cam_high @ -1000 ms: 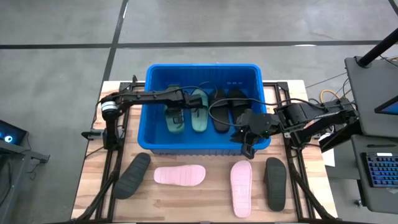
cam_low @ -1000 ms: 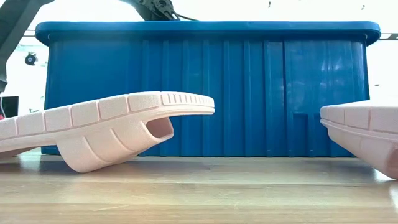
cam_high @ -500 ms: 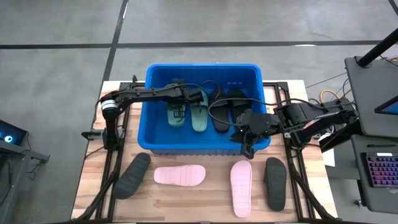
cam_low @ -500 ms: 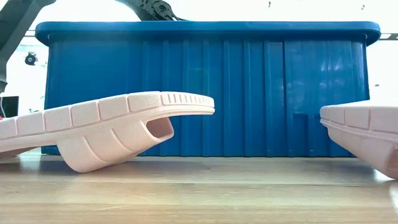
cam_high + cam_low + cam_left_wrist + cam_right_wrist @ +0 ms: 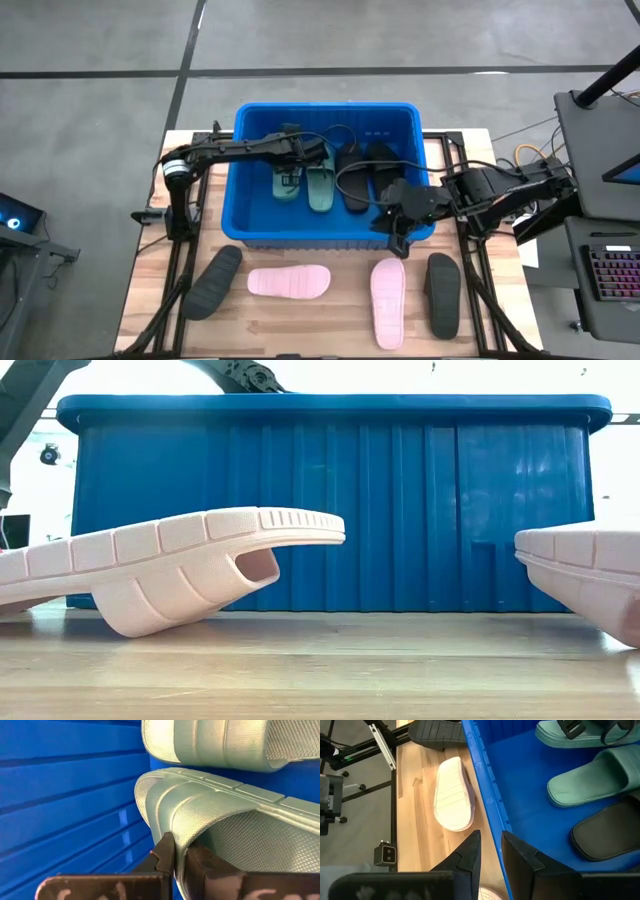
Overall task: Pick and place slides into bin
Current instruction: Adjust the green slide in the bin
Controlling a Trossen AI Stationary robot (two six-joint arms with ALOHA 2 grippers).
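Lying on the table in front, 2 pink slides [image 5: 289, 282] & 2 charcoal slides [image 5: 212, 281] wait their turn. Right gripper [image 5: 396, 238] hovers free above the blue bin [image 5: 246, 128] rim. Left gripper [image 5: 290, 172], pinched shut, touches a green slide [image 5: 284, 186] inside.

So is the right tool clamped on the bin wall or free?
Free: the right tool hangs above the blue bin rim.

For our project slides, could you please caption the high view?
Left gripper shut on a green slide inside the blue bin; right gripper above its rim.
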